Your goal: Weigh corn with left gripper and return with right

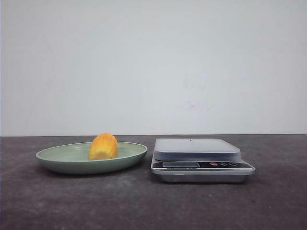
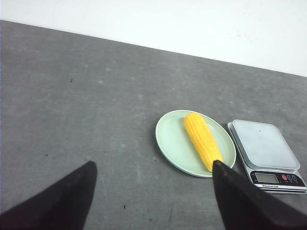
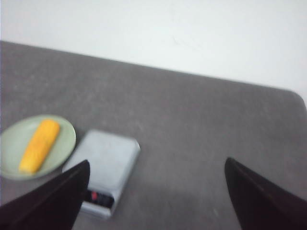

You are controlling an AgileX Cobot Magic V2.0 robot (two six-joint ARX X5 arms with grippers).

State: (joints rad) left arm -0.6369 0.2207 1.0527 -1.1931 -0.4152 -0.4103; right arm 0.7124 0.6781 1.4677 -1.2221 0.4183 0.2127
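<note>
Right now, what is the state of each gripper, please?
Left gripper: open, holding nothing.
Right gripper: open, holding nothing.

Wall (image 1: 153, 62): plain white, bare, with a few faint smudges right of centre.
Desk (image 1: 153, 206): dark grey, matt, lightly speckled; its far edge meets the wall.
Light: even and soft, weak shadows.
</note>
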